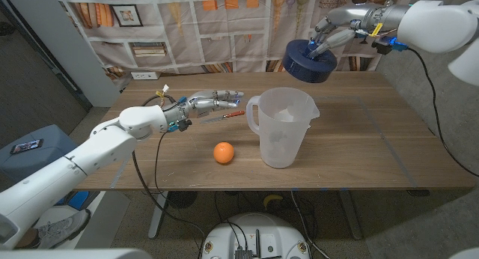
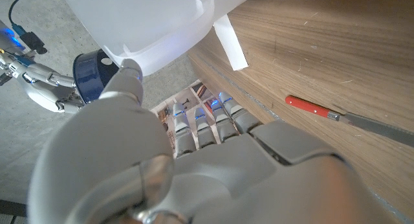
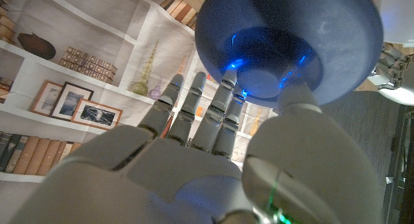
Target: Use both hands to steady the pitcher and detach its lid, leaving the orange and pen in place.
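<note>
The clear plastic pitcher (image 1: pixel 281 128) stands upright and uncovered at the table's middle; its wall also appears in the left wrist view (image 2: pixel 149 23). My right hand (image 1: pixel 334 31) grips the dark blue lid (image 1: pixel 308 62) in the air over the table's back edge, up and right of the pitcher. In the right wrist view the fingers (image 3: pixel 194 114) and thumb clasp the lid (image 3: pixel 291 43). My left hand (image 1: pixel 213 103) reaches toward the pitcher's handle (image 1: pixel 252 113) with fingers spread, holding nothing. The orange (image 1: pixel 223 152) lies left of the pitcher, and the red pen (image 1: pixel 223 116) lies just below my left hand.
A printed bookshelf backdrop (image 1: pixel 187 27) hangs behind the table. The wooden table (image 1: pixel 359 139) stretches bare to the pitcher's right. In the left wrist view the pen (image 2: pixel 317 109) lies on the wood beside my left hand (image 2: pixel 194 159), with the lid (image 2: pixel 90 75) beyond.
</note>
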Robot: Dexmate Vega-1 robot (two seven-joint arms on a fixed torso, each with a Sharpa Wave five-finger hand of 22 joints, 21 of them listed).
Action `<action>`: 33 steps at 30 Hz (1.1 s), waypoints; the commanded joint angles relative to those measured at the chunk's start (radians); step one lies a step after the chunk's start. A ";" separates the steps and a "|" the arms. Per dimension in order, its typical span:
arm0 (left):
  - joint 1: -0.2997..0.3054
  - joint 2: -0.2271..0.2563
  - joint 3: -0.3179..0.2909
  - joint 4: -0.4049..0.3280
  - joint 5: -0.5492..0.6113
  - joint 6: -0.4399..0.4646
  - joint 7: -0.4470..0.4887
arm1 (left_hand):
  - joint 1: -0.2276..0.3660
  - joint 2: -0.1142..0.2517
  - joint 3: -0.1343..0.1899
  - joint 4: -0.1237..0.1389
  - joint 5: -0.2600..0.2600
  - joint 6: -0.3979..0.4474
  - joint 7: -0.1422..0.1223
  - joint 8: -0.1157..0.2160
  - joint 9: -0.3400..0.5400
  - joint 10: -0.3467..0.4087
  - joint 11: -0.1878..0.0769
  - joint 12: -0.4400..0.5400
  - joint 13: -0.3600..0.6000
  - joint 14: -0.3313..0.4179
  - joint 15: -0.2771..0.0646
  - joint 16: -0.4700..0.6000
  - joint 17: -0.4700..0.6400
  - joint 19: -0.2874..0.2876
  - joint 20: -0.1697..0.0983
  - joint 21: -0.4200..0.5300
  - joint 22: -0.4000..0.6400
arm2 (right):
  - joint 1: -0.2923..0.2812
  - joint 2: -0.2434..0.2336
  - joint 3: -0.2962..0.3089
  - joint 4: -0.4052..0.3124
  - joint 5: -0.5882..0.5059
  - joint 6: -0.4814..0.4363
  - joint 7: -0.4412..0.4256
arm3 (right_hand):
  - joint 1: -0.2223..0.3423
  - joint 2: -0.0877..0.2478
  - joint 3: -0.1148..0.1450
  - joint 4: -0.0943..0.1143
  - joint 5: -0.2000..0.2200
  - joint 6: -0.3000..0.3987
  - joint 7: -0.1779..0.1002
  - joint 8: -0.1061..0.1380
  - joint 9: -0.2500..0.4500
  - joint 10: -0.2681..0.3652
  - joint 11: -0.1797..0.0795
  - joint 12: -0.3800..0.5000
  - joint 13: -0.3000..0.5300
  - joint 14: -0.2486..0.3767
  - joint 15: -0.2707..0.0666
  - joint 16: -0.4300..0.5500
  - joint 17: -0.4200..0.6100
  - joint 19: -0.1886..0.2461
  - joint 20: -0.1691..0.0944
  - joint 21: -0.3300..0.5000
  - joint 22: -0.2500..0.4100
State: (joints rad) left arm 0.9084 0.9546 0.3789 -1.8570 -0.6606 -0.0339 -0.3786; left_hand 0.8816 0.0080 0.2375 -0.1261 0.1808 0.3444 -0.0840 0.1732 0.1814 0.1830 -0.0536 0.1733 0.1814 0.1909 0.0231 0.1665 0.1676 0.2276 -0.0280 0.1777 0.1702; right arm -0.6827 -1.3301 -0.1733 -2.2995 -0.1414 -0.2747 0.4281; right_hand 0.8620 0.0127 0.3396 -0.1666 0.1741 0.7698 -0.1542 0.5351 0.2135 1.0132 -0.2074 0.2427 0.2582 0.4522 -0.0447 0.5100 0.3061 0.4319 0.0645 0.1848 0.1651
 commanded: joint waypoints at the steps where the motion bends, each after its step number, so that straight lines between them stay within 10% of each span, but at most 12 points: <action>1: 0.058 -0.028 -0.046 0.023 -0.038 -0.043 0.076 | -0.014 0.002 -0.002 0.000 -0.002 -0.003 0.001 0.002 -0.001 -0.007 -0.001 0.006 0.000 -0.016 -0.005 0.001 0.002 -0.011 -0.002 0.000 0.001 | 0.047 0.020 -0.063 0.066 -0.037 0.030 -0.002 | 0.063 0.066 -0.002 0.006 0.004 0.068 -0.068 0.014 0.011 0.014 -0.015 -0.001 0.003 0.007 -0.138 0.000 0.003 -0.005 0.000 0.000 0.002; 33: 0.091 -0.168 -0.087 0.131 -0.070 -0.103 0.243 | -0.128 0.060 -0.022 0.049 -0.006 -0.029 0.002 0.007 -0.001 -0.030 0.010 0.016 -0.001 -0.062 -0.001 0.010 0.006 -0.034 -0.008 0.009 0.001 | 0.061 0.095 -0.197 0.174 -0.197 -0.049 -0.005 | 0.070 0.060 -0.005 0.004 0.002 0.058 -0.069 0.012 0.012 0.003 -0.015 -0.009 0.006 0.014 -0.140 0.000 0.006 0.001 -0.011 0.003 0.002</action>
State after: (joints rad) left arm 1.0234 0.8351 0.2805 -1.7796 -0.7261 -0.1322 -0.1612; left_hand 0.7629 0.0688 0.2155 -0.0813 0.1769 0.3142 -0.0786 0.1778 0.1816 0.1513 -0.0463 0.1851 0.1815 0.1338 0.0232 0.1703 0.1701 0.1932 -0.0303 0.1822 0.1702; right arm -0.6339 -1.2579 -0.3151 -2.1628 -0.2736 -0.2915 0.4062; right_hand 0.8624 0.0124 0.3352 -0.1625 0.1692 0.7661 -0.1579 0.5351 0.2135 1.0128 -0.2150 0.2350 0.2609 0.4578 -0.0465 0.5101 0.3089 0.4301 0.0550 0.1849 0.1650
